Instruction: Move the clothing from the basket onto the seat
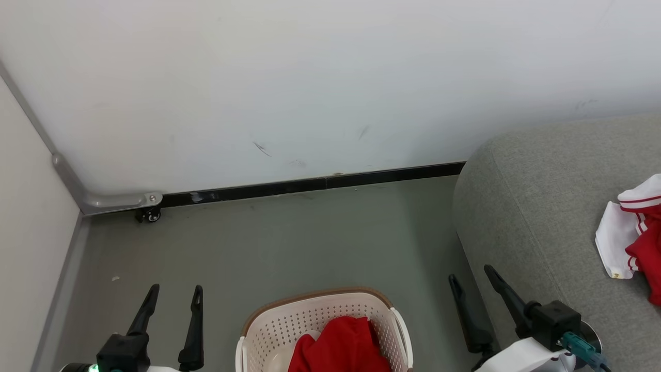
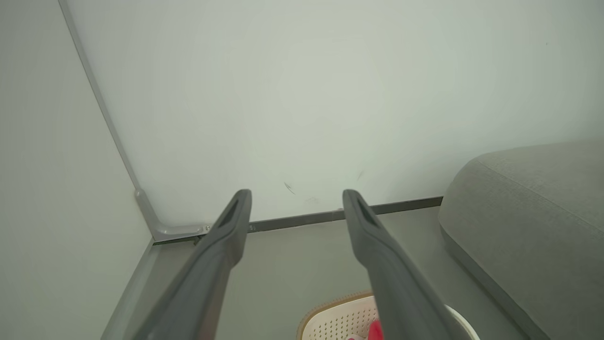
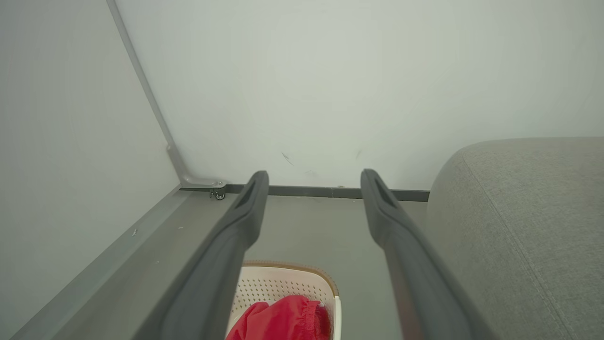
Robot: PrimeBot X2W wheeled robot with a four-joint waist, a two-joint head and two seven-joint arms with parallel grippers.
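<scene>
The grey seat [image 1: 542,206] fills the right side, and one red-and-white garment [image 1: 632,227] already lies on its cushion at the far right. The basket [image 1: 320,298] stands on the floor [image 1: 310,237] near the robot, just left of the seat, with the other red garment [image 1: 343,341] bunched inside. Both claws are spread wide and hold nothing. The left gripper [image 1: 175,288] hangs left of the basket, the right gripper [image 1: 470,273] between basket and seat. The pick should go best if one claw drops over the bunch's highest fold, bites deep into the cloth, then lifts clear of the basket before swinging right.
</scene>
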